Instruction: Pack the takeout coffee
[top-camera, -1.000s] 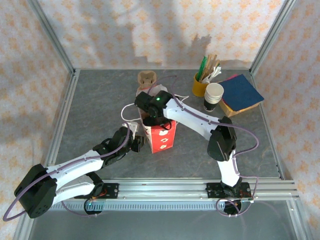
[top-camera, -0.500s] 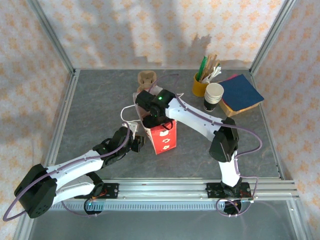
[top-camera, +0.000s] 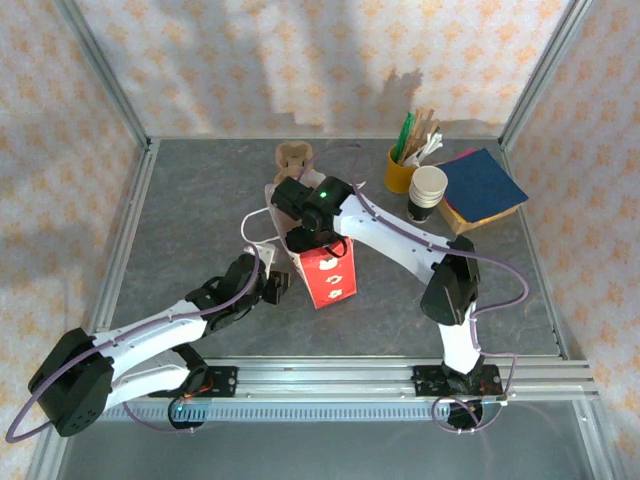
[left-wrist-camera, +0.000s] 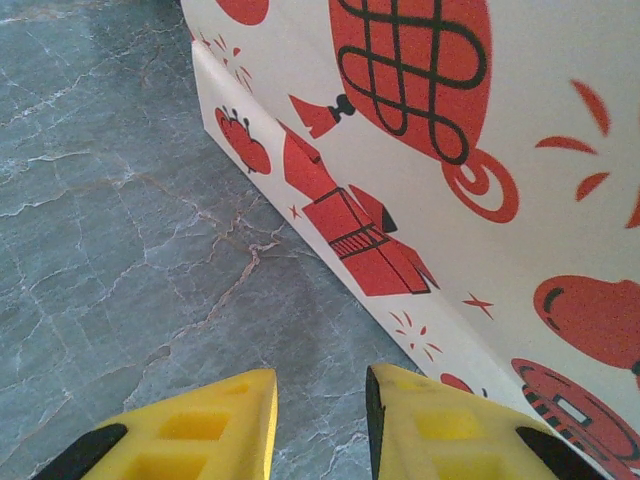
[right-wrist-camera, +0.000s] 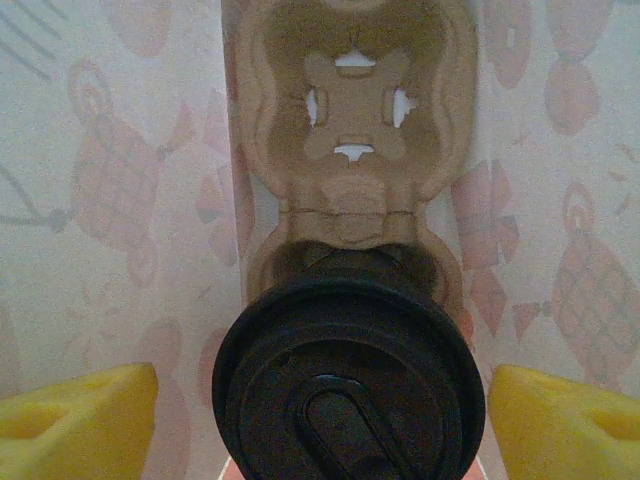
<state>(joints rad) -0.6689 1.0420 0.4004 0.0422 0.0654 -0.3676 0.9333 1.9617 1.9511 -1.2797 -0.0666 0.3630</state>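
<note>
The takeout coffee (right-wrist-camera: 350, 390), a dark cup with a round black lid, stands in a pocket of a brown cardboard carrier (right-wrist-camera: 355, 100) inside the red-and-white paper bag (top-camera: 330, 275). My right gripper (right-wrist-camera: 322, 385) reaches down into the bag's mouth. It is open, with a yellow finger on each side of the lid and a gap on the left. In the top view the right wrist (top-camera: 312, 212) covers the bag's opening. My left gripper (left-wrist-camera: 320, 385) hovers low over the table beside the bag's printed side (left-wrist-camera: 450, 150), slightly open, nothing between its fingers.
A yellow cup of sticks and straws (top-camera: 401, 170), a stack of white cups (top-camera: 427, 192) and a blue pad (top-camera: 482, 186) stand at the back right. The upper part of the brown carrier sticks out at the back of the bag. Metal frame rails (top-camera: 130, 230) border the grey table.
The right wrist has shifted a little back and to the right, and the bag has slid slightly right with it. The left arm has not moved.
</note>
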